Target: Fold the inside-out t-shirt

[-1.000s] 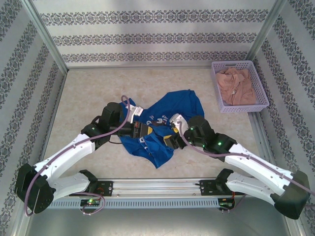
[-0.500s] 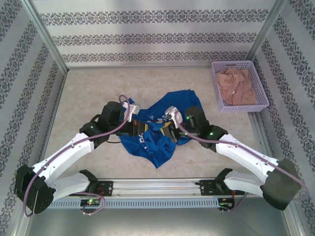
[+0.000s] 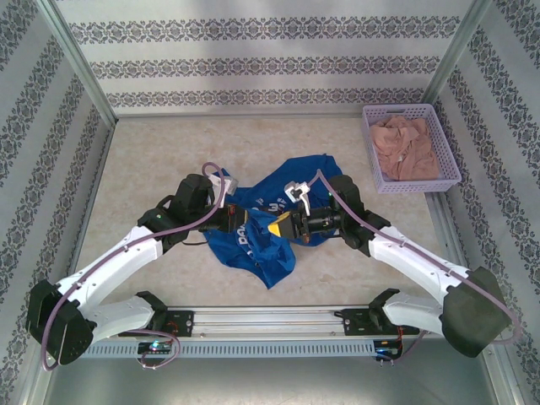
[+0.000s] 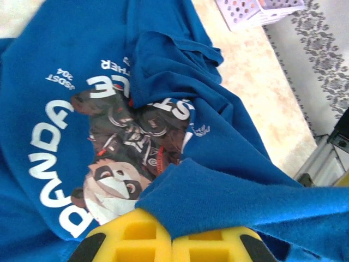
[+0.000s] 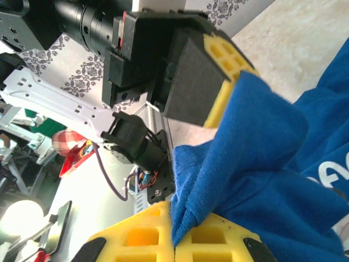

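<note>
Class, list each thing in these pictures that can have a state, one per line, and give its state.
blue t-shirt: crumpled in a heap on the table, not yet folded, pinched by both tools.
left tool: shut on the blue t-shirt's fabric.
right tool: shut on a fold of the blue t-shirt.
basket: upright at the table's far right, filled.
pinkish-beige garment: bunched inside the basket.

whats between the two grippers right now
A raised fold of the blue t-shirt, pinched at each end by the left gripper and right gripper; the right wrist view shows it.
</note>
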